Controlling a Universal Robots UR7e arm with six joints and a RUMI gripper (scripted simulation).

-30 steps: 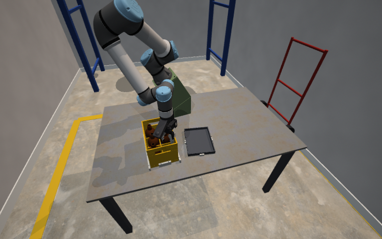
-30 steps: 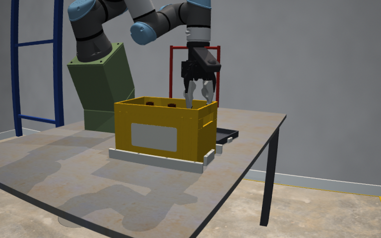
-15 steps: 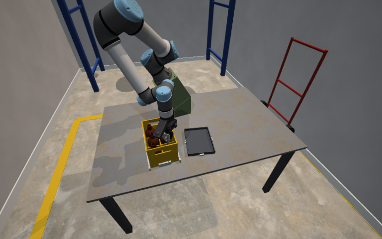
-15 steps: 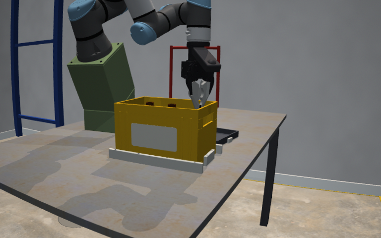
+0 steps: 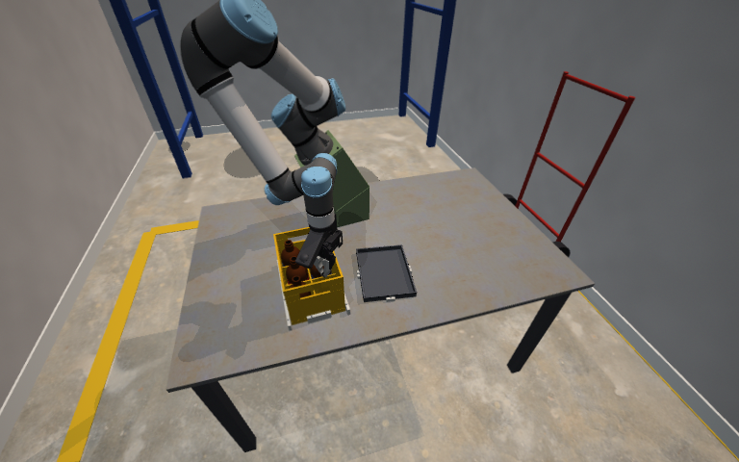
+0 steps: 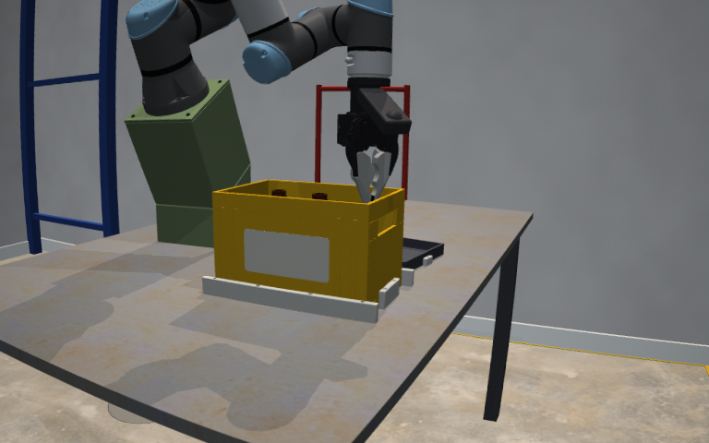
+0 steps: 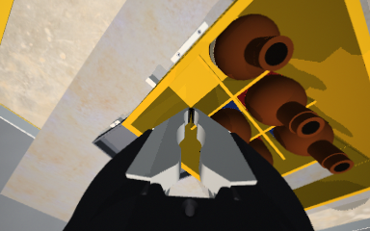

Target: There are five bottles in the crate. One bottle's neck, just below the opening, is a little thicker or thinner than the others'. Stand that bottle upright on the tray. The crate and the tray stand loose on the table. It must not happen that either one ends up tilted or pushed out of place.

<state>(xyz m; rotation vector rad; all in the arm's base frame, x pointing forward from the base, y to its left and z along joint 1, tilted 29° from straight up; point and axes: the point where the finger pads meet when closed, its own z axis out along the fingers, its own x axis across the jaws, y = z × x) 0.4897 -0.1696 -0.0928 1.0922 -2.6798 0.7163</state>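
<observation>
Crate, tray and claw at the worktable. The yellow crate [image 5: 316, 304] [image 6: 293, 209] [image 7: 228, 18] stands level on the table [image 5: 463, 234] [image 6: 130, 334] [image 7: 96, 87]; pale brackets [image 5: 318, 315] [image 6: 293, 299] [image 7: 190, 42] line its foot; a grey panel [image 6: 286, 256] marks one long wall. Thin yellow dividers [image 7: 226, 87] part the interior into compartments, which house the five brown bottles; in the wrist view a first bottle [image 7: 241, 48] occupies a compartment near the rim, a second bottle [image 7: 275, 98] and a third bottle [image 7: 303, 140] lie across a divider from it, and a fourth bottle [image 7: 233, 122] and a fifth bottle [image 7: 261, 151] are partly hidden behind the claw. The bottle with the differing neck is therefore within the crate; which one it is cannot be told. The claw [image 5: 324, 270] [image 6: 371, 199] [image 7: 191, 109] is clenched on nothing, pointing downward at the crate's opening, its fingertips together. The dark, shallow tray [image 5: 375, 298] [image 6: 436, 252] [image 7: 118, 137] lies flat beside the crate, apart from it; its floor is in plain view from above.

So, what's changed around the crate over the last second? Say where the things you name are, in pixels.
The black gripper [image 5: 325, 272] [image 6: 371, 199] [image 7: 191, 109] has brought its grey jaws together, with nothing between them. The grey-and-blue arm [image 5: 247, 130] [image 6: 261, 17], yellow open-topped crate [image 5: 316, 304] [image 6: 230, 234] [image 7: 193, 82] and black rectangular tray [image 5: 387, 274] [image 6: 422, 252] [image 7: 113, 139] look unmoved.
</observation>
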